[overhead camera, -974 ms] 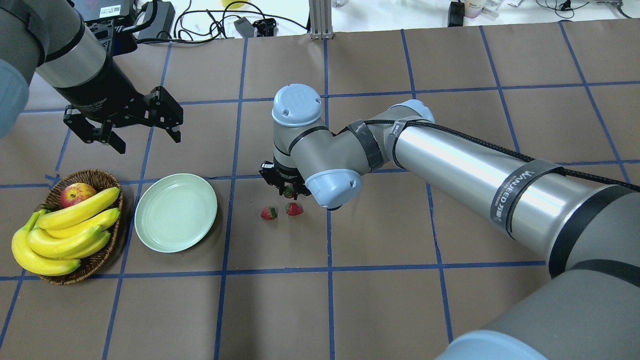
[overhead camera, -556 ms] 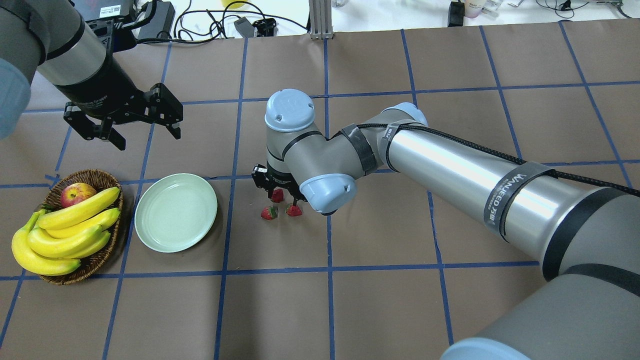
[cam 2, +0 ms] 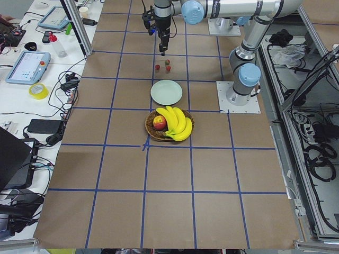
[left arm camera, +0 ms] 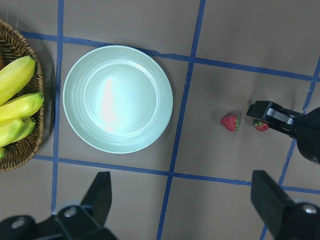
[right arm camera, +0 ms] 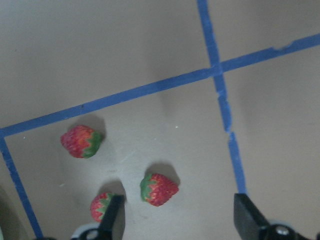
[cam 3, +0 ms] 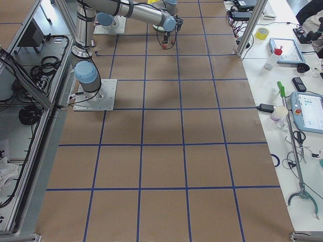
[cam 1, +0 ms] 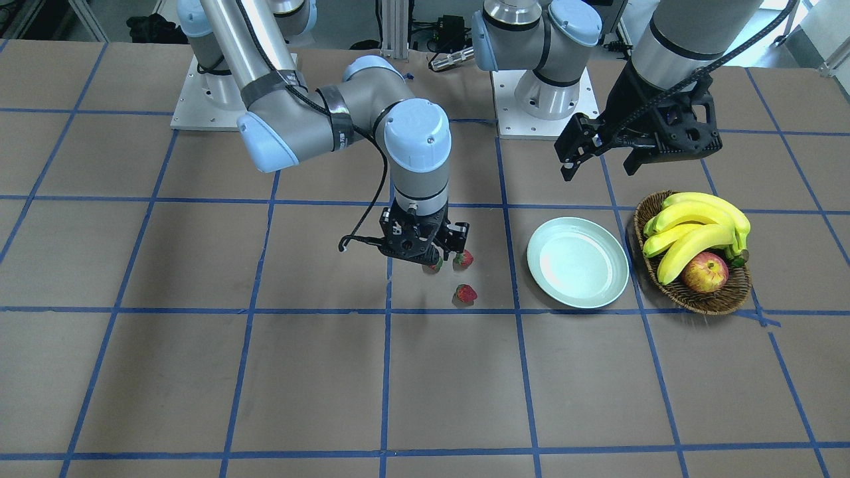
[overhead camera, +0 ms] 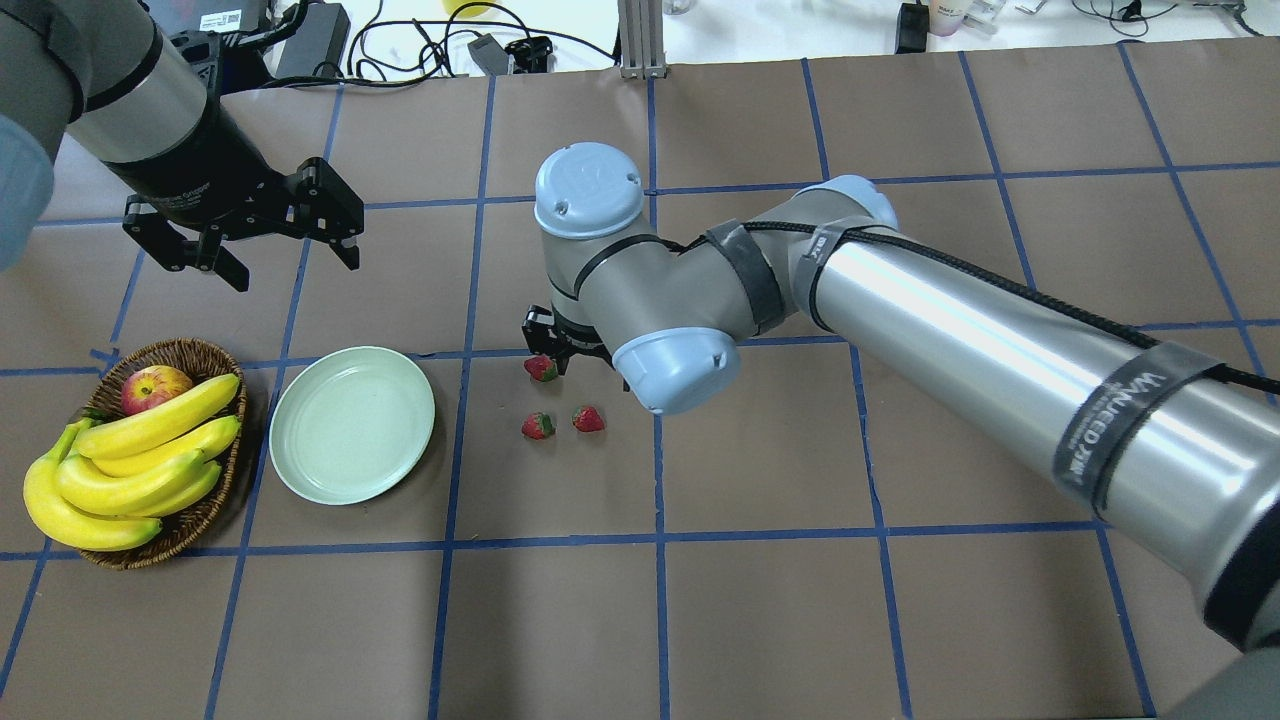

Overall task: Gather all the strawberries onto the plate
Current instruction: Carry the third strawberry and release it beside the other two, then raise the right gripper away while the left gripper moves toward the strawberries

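Note:
Three small red strawberries lie on the brown table: one [overhead camera: 541, 368] beside my right gripper, two [overhead camera: 537, 426] [overhead camera: 588, 419] nearer the robot. They also show in the front view [cam 1: 466, 293] [cam 1: 463, 259] [cam 1: 433, 265]. My right gripper [overhead camera: 562, 352] is open and empty, low over them. In the right wrist view one berry [right arm camera: 159, 189] lies between the fingers, one [right arm camera: 102, 206] is beside the left finger [right arm camera: 114, 217], and one [right arm camera: 81, 141] lies farther ahead. The empty mint-green plate [overhead camera: 352, 424] sits to the left. My left gripper [overhead camera: 296, 272] hangs open and empty beyond the plate.
A brown wicker basket [overhead camera: 196, 350] with bananas [overhead camera: 140, 450] and a red-yellow apple [overhead camera: 152, 388] stands just left of the plate. Cables and boxes lie along the far table edge [overhead camera: 420, 45]. The right arm's long link [overhead camera: 980, 330] spans the table's right half.
The strawberry that lay between the right gripper's fingers now lies farther left and away from the robot. The right gripper has drawn back and up. The left gripper drifted slightly away.

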`<state>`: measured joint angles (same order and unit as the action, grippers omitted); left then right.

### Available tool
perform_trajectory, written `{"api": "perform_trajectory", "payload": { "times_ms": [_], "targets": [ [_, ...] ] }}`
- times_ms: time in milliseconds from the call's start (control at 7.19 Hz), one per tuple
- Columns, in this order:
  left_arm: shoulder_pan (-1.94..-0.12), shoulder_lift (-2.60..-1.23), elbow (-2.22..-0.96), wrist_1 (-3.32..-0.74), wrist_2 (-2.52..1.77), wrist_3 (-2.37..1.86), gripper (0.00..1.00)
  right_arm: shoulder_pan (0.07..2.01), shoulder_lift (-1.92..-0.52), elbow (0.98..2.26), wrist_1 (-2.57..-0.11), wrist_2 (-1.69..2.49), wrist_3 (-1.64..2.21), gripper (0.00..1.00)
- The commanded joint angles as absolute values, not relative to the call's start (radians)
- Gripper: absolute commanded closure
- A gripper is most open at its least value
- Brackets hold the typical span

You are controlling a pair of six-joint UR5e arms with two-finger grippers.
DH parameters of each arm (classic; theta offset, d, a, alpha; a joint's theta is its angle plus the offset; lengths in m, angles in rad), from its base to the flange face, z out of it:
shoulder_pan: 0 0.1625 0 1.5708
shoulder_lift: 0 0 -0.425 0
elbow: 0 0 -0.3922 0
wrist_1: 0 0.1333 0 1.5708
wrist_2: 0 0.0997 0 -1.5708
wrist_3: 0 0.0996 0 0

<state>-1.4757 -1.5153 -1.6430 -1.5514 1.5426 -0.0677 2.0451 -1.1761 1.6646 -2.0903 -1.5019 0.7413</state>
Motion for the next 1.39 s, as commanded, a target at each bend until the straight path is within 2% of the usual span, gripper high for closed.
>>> {"api": "perform_trajectory", "payload": {
  "times_ms": [0, 556, 695, 974, 1252],
  "targets": [
    [-1.476, -1.516, -1.641, -1.548, 1.542, -0.063, 0.00, 1.952, -1.317, 1.667, -1.975, -1.605, 0.573, 0.00],
    [-1.488, -1.528, -1.614, -1.605, 1.591, -0.063, 0.00, 1.772, -1.495, 1.649, -1.789, -1.626, 0.343, 0.00],
    [-1.496, -1.532, -1.614, -1.600, 1.582, -0.063, 0.00, 1.709, -1.532, 1.626, -1.678, -1.621, 0.298, 0.00],
    [-1.543, -1.543, -1.617, -1.592, 1.592, -0.064, 0.00, 1.605, -1.596, 1.582, -1.638, -1.621, 0.160, 0.00],
    [-1.543, -1.546, -1.620, -1.597, 1.577, -0.067, 0.00, 1.601, -1.652, 1.577, -1.629, -1.612, 0.156, 0.00]
  ]
}}
